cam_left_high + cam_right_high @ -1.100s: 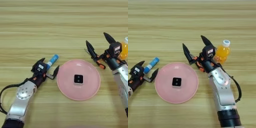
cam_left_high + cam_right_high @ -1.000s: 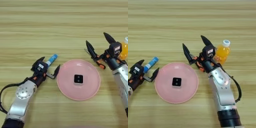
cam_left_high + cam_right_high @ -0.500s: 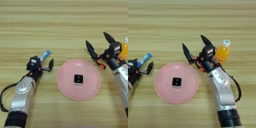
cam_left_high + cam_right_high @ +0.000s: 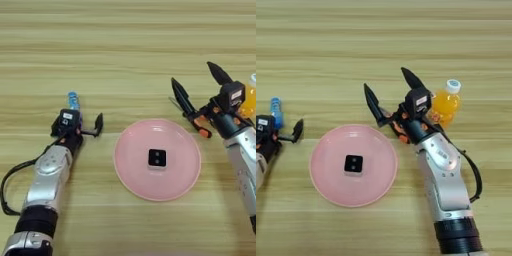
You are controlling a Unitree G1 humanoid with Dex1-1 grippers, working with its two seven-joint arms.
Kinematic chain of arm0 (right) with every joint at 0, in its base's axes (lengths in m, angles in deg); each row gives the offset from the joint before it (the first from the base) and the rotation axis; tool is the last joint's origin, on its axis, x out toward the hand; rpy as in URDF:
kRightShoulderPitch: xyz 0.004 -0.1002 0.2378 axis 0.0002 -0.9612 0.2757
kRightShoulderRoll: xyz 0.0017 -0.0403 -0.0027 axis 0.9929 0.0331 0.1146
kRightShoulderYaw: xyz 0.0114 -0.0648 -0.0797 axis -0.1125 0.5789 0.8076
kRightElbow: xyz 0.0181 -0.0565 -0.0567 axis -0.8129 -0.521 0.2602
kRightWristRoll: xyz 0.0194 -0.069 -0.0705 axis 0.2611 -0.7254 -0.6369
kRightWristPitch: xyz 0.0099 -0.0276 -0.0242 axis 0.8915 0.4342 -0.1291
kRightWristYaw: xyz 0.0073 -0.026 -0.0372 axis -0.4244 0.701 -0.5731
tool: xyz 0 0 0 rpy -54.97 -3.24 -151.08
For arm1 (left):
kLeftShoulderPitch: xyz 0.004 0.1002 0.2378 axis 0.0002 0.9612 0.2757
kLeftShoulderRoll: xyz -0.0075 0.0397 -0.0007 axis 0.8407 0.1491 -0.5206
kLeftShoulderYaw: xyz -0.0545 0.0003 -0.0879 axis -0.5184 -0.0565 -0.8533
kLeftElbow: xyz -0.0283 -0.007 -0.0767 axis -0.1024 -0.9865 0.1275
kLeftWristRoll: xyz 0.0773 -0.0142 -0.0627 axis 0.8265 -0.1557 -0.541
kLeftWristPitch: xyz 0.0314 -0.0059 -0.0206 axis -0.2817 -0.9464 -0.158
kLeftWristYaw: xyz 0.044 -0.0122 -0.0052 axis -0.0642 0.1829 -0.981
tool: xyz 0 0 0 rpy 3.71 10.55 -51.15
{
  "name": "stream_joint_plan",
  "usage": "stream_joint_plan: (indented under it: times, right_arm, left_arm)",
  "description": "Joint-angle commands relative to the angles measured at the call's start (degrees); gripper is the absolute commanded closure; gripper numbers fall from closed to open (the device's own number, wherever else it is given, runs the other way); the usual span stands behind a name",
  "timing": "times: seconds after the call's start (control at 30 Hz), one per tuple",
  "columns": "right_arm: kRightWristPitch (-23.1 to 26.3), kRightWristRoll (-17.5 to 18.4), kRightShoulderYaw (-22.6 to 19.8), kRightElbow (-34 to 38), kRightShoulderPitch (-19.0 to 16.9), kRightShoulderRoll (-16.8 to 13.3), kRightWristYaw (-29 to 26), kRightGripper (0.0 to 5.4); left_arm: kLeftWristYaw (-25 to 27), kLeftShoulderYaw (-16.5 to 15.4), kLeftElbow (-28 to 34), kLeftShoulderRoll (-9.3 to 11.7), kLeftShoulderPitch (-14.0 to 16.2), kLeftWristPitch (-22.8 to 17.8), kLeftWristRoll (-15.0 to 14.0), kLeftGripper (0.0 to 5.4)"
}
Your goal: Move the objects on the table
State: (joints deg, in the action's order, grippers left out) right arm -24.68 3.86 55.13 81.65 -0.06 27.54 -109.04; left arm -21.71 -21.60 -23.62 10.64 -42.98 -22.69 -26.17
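Since the earlier frames, the left gripper has swung away from the pink plate toward the robot's left, pushing the blue tube along with its open fingers; the tube, which leaned toward the plate before, now points almost straight up the table. One black finger sticks out toward the plate with a clear gap beside it, and the tube shows just past the gripper's head; the fingers do not pinch the tube, it merely rests against them.

Over on the other side, the right gripper has not shifted. Its two black fingers stand spread wide, holding nothing. The orange bottle stands upright just behind its wrist, and the orange handles of the pliers peek out under the arm near the plate's rim. A small black square lies in the middle of the plate.

Risks, as I judge them: if the tube is only loosely caught, a further swing could let it slip out and roll along the planks. On the right, any backward or sideways move of the arm could knock the bottle over, since it stands so close to the wrist, and the pliers could be dragged by the arm lying over them.
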Motion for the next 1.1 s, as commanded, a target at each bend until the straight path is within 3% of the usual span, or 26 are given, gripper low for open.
stream_joint_plan:
  times: [0.03, 0.33, 0.6, 1.1]
  right_arm:
    - [1.5, 1.0, -0.4, 1.7, 0.9, -0.1, 0.2, 0.00]
    - [2.0, 1.3, -0.4, 2.3, 0.7, -0.1, 0.2, 0.00]
    - [1.9, 1.3, -0.4, 2.2, 0.7, 0.0, 0.3, 0.00]
    - [1.8, 1.2, -0.4, 2.0, 0.8, 0.0, 0.3, 0.00]
  left_arm:
    - [0.6, 0.5, -0.8, 0.8, -1.2, -2.0, 0.8, 0.04]
    - [0.9, 0.8, -1.0, 1.1, -1.6, -2.2, 1.2, 0.84]
    - [-0.5, 0.4, -1.2, 0.7, -1.7, -1.8, 1.4, 0.02]
    - [-1.9, -0.1, 0.4, 0.0, -1.6, -0.3, 1.9, 0.02]
